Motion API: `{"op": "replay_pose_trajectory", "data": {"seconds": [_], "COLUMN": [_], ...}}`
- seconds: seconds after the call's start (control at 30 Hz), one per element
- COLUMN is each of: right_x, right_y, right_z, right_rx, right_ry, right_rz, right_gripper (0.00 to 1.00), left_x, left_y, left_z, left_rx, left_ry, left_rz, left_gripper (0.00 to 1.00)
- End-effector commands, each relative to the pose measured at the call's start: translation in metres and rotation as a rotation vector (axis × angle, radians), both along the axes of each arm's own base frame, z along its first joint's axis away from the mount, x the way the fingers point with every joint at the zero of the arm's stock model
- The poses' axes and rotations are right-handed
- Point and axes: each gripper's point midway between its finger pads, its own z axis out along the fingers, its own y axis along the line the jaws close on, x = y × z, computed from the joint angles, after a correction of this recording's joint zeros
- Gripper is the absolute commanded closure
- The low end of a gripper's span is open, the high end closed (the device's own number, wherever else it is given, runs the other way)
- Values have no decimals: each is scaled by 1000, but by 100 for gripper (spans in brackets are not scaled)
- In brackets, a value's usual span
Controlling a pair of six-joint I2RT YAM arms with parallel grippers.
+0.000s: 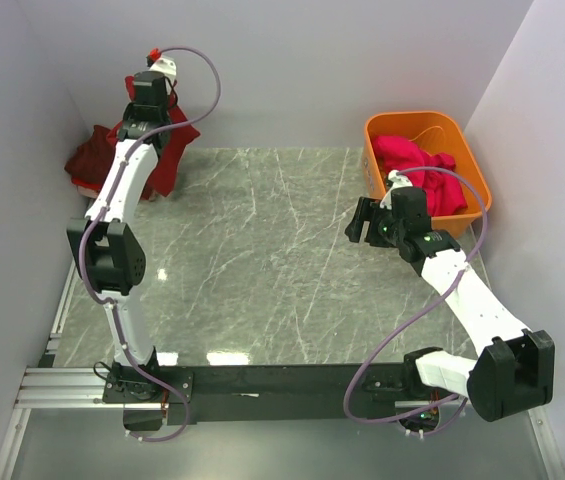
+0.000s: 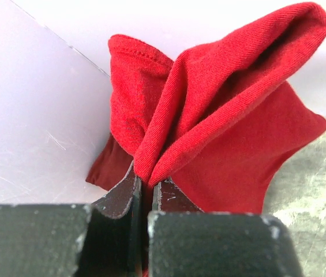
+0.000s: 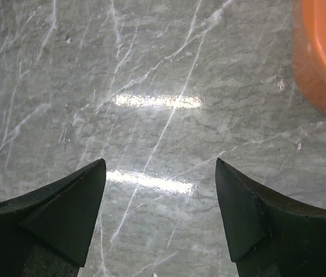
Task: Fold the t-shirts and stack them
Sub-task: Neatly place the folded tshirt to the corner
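the marble table (image 1: 262, 260) lies bare across its middle, and the cloth sits at its two far ends. the orange tub (image 1: 476, 175) stands at the far right corner. everything the left arm is busy with is at the opposite far corner, well apart from the tub.

there a red t-shirt (image 1: 170, 150) hangs bunched beneath the raised left wrist. its lower part reaches down to the table, so its long axis looks closer to upright than flat. just beyond it, on the side away from the tub, a maroon t-shirt (image 1: 87, 160) lies in a heap against the wall. a magenta-pink t-shirt (image 1: 417, 165) is crumpled inside the tub.

the left gripper (image 2: 145, 187) is clamped on a fold of the red shirt. the cloth fans out straight ahead of the tips, with no gap between the jaws.

the right gripper (image 3: 160, 196) hovers over bare marble just beside the tub's near left side. its jaws stand wide apart with nothing between them. from here the tub lies ahead and to the right.

the coming move likely turns on the red shirt being drawn from its corner toward the tub and out onto the bare middle. the free right arm could meet it there. the left arm is far nearer the red shirt, and the right arm is nearer the pink one.
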Motion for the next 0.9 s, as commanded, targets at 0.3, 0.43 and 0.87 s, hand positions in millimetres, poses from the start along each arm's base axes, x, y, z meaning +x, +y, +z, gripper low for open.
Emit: {"op": "replay_pose_trajectory", "data": {"seconds": [0.3,0.43,0.87], "right_x": [10,11,10], "right_y": [-4,-5,-19], "right_z": [4,3,0], "right_rx": [-21,-29,-87], "right_ry": [-15,-5,45], "right_rz": [-16,-22,-86], "right_gripper": [17,17,18], "left_x": [6,16,31], "left_y": [40,65,172], "left_z": [28,13,-24], "left_rx": [-11,-21,-5], "left_ry": [-104,-106,-147], "left_rz": [114,147,299], "left_gripper": [99,99,99]}}
